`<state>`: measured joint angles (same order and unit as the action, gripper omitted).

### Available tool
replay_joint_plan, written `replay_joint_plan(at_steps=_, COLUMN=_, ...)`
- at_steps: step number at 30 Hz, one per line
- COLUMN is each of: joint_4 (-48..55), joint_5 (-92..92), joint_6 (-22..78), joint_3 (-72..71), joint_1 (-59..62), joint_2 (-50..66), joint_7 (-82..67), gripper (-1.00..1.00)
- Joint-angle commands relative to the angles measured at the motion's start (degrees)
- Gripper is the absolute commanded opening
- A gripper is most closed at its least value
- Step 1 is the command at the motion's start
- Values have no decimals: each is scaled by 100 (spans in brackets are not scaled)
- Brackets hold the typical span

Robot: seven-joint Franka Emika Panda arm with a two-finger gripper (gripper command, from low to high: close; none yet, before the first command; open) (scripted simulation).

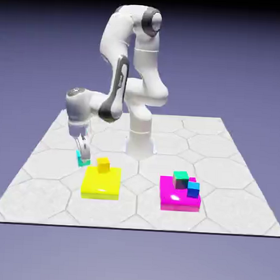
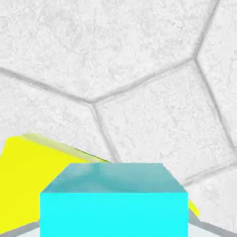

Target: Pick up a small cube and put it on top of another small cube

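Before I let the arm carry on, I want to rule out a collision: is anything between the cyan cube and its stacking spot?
Nothing visible stands between the cyan cube and the yellow-orange cube.

Shows on the tiled tabletop a left slab, at the exterior view's left, with a slab-edge cube at its far edge. Has a gripped cube left of both, between the gripper's fingers. Bears on the right slab a rear cube, and a front cube before it, rightward.
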<state>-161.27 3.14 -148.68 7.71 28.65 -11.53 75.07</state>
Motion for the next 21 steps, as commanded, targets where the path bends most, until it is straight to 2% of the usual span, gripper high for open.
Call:
replay_joint_plan(at_steps=1, joint_4=-90, joint_5=-39, joint_6=118, joint_3=-67, joint_1=8, joint_2=-208, joint_7=94, gripper=-100)
replay_joint_plan(at_steps=9, joint_4=-812, joint_5=-312, joint_6=1040, joint_3=-595, joint_1=59, joint_2=-1870, joint_7=816, gripper=-100)
replay_joint_plan(at_steps=11, joint_4=-847, joint_5=-326, joint_6=1085, joint_3=-620, joint_1=62, joint_2=-1951, joint_7=851, gripper=-100)
replay_joint_plan(at_steps=19, joint_4=-1097, joint_5=-262, joint_6=-644, joint_3=-599, joint_1=17, joint_2=-472, joint_7=804, gripper=-100)
replay_joint_plan(at_steps=20, joint_4=-1097, joint_5=-262, joint_6=-644, joint_3=-599, joint_1=17, joint_2=-471, joint_7=804, gripper=100)
replay_joint_plan(at_steps=21, joint_4=-1097, joint_5=-262, joint_6=-644, joint_3=-599, joint_1=17, joint_2=-471, joint_7=804, gripper=100)
